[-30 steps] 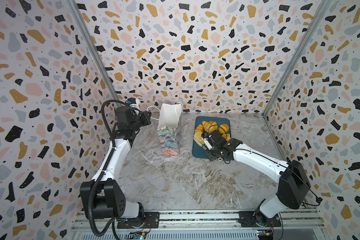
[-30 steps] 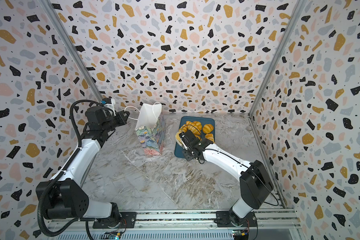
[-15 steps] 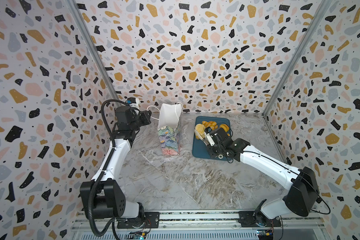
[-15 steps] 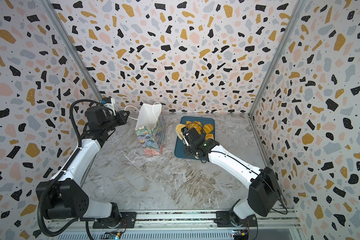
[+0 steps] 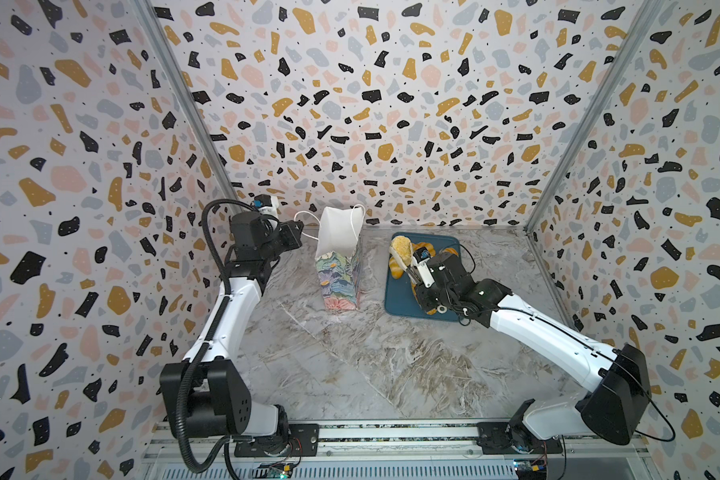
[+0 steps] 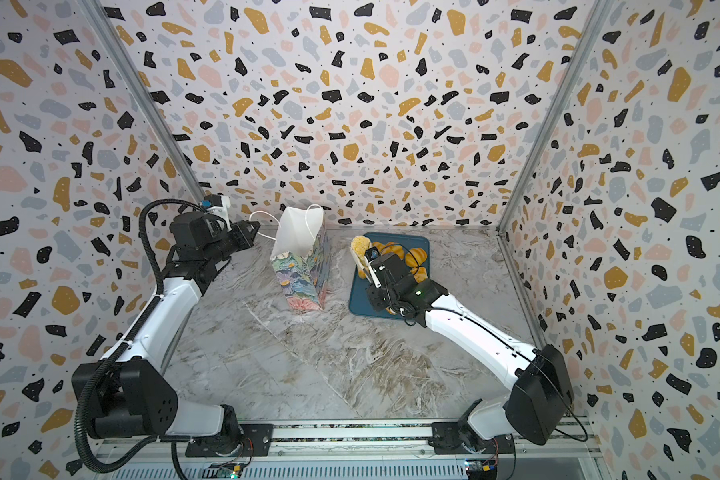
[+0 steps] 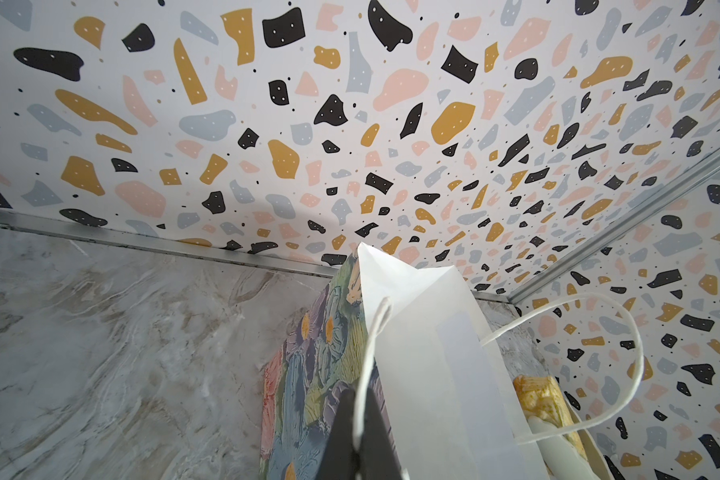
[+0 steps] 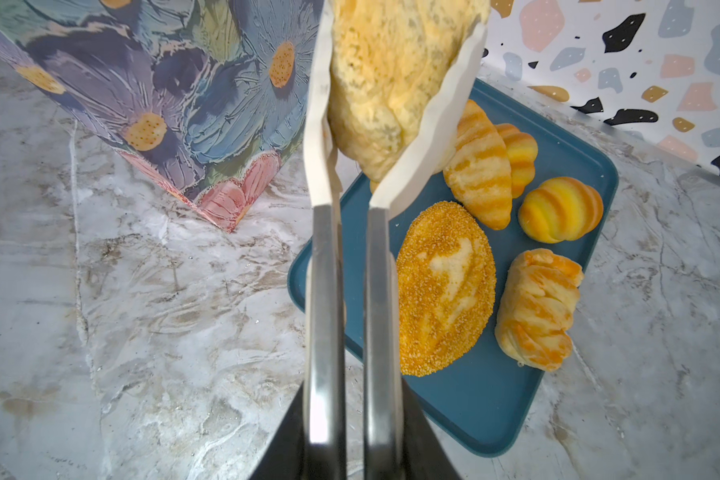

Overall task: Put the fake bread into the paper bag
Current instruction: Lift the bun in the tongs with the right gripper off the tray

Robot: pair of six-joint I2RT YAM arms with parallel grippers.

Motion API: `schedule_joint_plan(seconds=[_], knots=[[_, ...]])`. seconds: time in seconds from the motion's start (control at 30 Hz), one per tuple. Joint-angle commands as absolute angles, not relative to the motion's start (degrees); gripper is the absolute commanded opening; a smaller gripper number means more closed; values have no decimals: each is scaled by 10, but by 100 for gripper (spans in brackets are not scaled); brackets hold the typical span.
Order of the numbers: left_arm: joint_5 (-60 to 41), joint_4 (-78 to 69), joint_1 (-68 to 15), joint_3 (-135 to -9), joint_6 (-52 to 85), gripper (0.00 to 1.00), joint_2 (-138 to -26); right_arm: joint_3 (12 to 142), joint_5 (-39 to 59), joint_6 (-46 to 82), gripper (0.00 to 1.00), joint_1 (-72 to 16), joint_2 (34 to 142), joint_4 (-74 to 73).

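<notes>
– So, top views: what goes in the legend?
– Both top views: my left gripper [image 5: 299, 232] is pinched closed on the cord handle [image 5: 308, 211] of the paper bag [image 5: 338, 266], which stands upright on the marble table [image 5: 350, 365], mouth open. My right gripper [image 5: 422, 286] is clamped on tongs [image 5: 412, 271]; their white tips squeeze the pale bun [image 5: 400, 246] over the bag-side edge of the blue tray [image 5: 395, 305]. Bag and tray stand apart.
– Left wrist?
– I see the black fingers [image 7: 337, 449] meeting on the cord. The bun shows beyond the bag's rim, outside the bag.
– Right wrist?
– Fingers shut on the two metal tong arms; bun wedged between the tips, beside the bag's floral wall. On the tray I count five pieces: speckled loaf [image 8: 445, 286], striped croissant [image 8: 479, 166], ridged roll [image 8: 560, 214], two more.
</notes>
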State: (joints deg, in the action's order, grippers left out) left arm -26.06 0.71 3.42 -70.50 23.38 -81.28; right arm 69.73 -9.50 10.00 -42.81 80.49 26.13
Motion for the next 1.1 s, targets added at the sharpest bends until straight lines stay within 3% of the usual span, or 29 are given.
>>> schedule_joint_plan(seconds=[0.0,1.07], knots=[[-266,-20,33,-699,233,0,-804,725,-96,100,28,-427,770,220],[-270,-24,33,-698,236,0,-807,848,-57,113,26,-456,780,163]])
